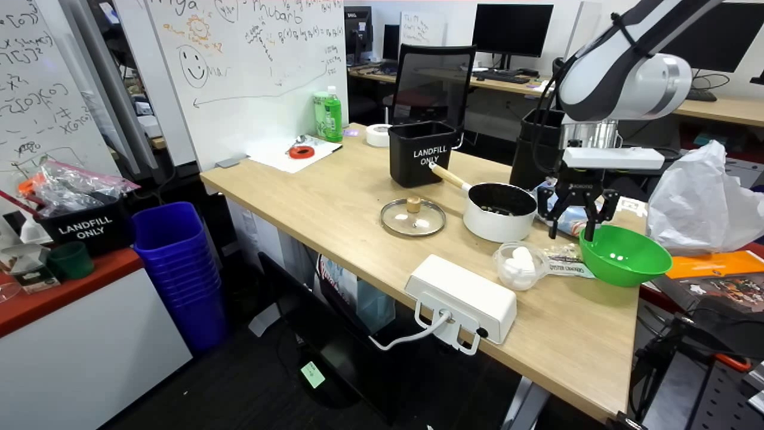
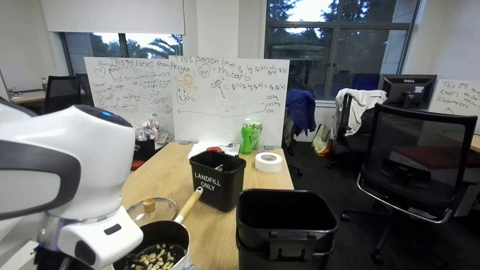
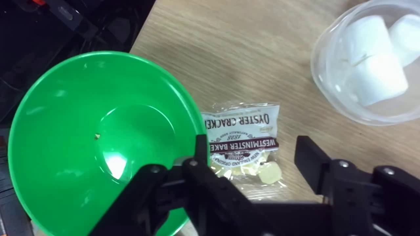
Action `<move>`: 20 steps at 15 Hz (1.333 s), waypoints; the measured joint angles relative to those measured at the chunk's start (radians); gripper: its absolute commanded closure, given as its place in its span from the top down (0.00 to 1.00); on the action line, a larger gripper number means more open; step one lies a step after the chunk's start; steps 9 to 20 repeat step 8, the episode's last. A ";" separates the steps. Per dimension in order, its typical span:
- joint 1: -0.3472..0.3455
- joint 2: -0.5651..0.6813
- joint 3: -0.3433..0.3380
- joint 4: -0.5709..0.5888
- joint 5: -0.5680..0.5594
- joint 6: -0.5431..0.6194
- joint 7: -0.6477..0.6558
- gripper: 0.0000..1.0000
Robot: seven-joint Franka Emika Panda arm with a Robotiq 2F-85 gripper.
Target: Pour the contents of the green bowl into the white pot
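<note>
The green bowl (image 1: 624,258) stands upright at the table's end in an exterior view. Seen from the wrist, the bowl (image 3: 78,108) holds only a tiny crumb. My gripper (image 3: 252,144) is open, its jaws wide apart. One finger overlaps the inside of the bowl's rim and the other is outside the bowl, with part of the rim between them. In an exterior view the gripper (image 1: 571,231) points down at the bowl's edge. The white pot (image 1: 498,224) stands behind it; pale nut-like pieces lie in the pot's dark interior (image 2: 168,229).
A cracker packet (image 3: 241,144) lies beside the bowl, under the jaws. Near it are a clear cup (image 1: 521,267) of white pieces and a white power strip (image 1: 459,292). A glass lid (image 1: 413,218) lies beside the pot, whose wooden handle reaches toward a black bin (image 1: 421,156).
</note>
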State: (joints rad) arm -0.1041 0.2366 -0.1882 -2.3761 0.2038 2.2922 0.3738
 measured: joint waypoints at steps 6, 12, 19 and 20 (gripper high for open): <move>-0.004 -0.103 -0.002 -0.042 -0.004 -0.078 -0.058 0.99; -0.004 -0.100 -0.002 -0.043 -0.004 -0.078 -0.059 0.99; -0.004 -0.100 -0.002 -0.043 -0.004 -0.078 -0.059 0.99; -0.004 -0.100 -0.002 -0.043 -0.004 -0.078 -0.059 0.99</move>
